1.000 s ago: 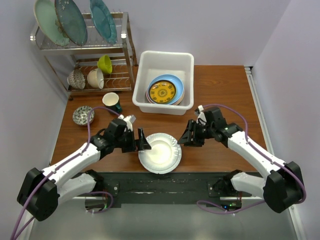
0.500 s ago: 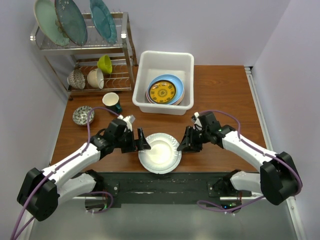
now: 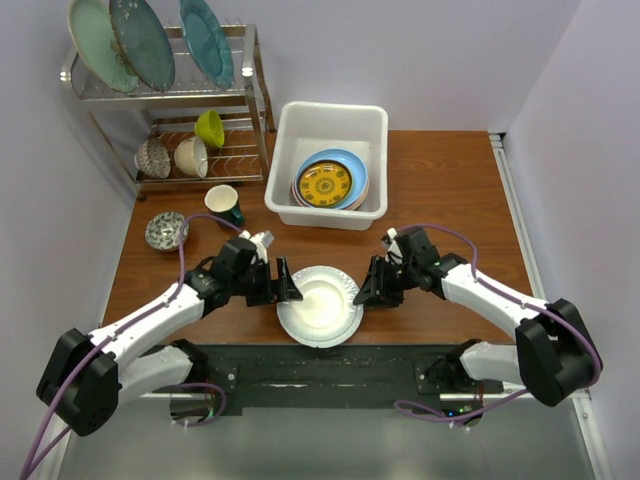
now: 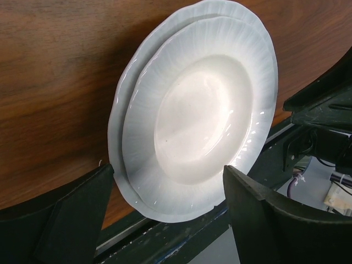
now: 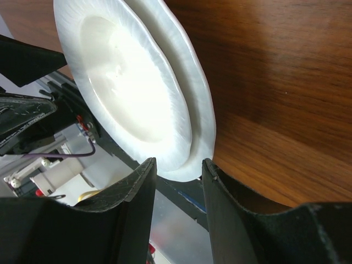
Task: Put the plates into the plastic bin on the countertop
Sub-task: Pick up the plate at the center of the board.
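Picking up the white fluted plates (image 3: 320,305) at lower centre of the desk (image 3: 440,180).
My left pincer (image 3: 285,285) stands wide open just beside their left rim. My right pincer (image 3: 365,290) straddles the right rim, half closed; I cannot tell if it pinches. Next I need a firm rim grip, then a lift to the plastic bin (image 3: 335,108), upper centre.

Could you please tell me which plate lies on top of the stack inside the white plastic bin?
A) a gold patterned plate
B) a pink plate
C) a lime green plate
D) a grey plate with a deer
A: the gold patterned plate sits uppermost in the plastic bin, resting on a blue plate.
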Action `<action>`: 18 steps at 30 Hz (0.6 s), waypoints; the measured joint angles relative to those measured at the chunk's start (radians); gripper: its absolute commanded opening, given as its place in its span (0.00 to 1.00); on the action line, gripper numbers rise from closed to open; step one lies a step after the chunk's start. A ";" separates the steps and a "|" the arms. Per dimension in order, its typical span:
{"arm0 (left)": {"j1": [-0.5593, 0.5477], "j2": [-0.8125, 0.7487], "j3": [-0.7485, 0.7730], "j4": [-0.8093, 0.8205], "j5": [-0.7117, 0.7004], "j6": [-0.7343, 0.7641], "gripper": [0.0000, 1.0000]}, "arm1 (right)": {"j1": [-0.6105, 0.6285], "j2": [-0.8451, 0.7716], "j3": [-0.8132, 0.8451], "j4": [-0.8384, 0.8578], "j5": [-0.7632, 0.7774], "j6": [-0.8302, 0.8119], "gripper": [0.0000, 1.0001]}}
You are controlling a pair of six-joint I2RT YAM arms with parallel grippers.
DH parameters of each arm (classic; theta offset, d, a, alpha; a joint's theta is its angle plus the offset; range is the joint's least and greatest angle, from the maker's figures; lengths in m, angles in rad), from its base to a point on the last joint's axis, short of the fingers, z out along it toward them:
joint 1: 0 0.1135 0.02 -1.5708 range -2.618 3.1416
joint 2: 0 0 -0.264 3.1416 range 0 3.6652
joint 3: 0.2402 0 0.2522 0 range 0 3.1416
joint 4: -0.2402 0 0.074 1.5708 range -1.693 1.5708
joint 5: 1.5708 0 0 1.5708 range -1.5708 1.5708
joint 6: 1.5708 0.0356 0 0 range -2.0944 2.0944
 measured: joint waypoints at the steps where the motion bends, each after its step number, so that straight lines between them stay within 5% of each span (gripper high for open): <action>1: 0.000 0.004 0.000 0.002 0.000 0.000 0.84 | 0.000 0.002 -0.003 0.002 0.000 0.000 0.43; 18: -0.007 -0.009 0.002 0.034 0.004 -0.018 0.82 | 0.000 0.056 -0.046 0.052 0.000 0.003 0.42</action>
